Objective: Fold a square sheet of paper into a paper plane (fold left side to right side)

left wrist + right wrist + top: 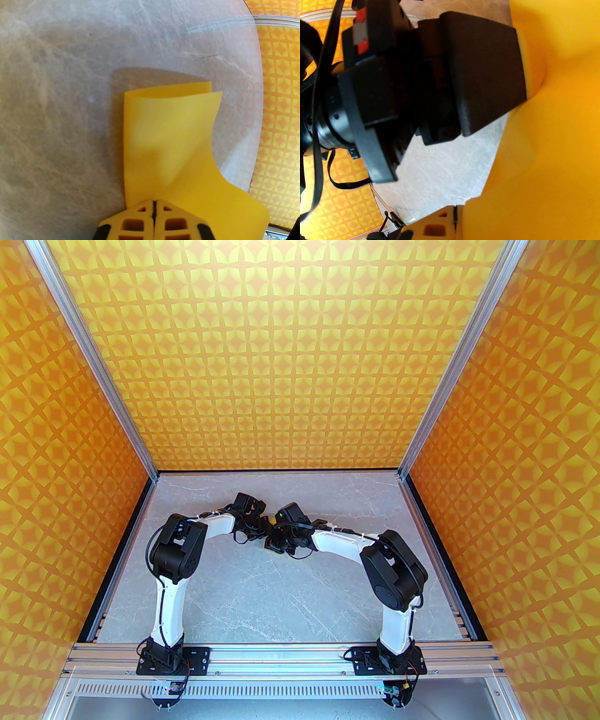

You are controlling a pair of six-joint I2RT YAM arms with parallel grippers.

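Pressed tightly together, the jaws of the left gripper [154, 207] leave only a thin dark seam between the yellow fingers, and the square sheet of paper [168, 140] is pinched at their tip. The jaws of the right gripper [455, 212] are likewise seen drawn together. The sheet runs out from their tip and is draped over one finger, so it appears to be nipped there too.

The sheet is plain bright yellow and unpatterned. It is held up off the grey marbled table [58, 93], on which its shadow is cast. It is doubled over loosely rather than creased: two layers are seen at the far edge, slightly offset, with a rounded bend down one side. The near corner is curled outward toward the star-patterned wall [279, 117]. From the right wrist the paper is seen very close and blurred.

A red-and-white patch [359, 35] is seen on the black body of the left arm, but nothing on it can be read.

From above, both grippers are seen meeting over the middle of the table.
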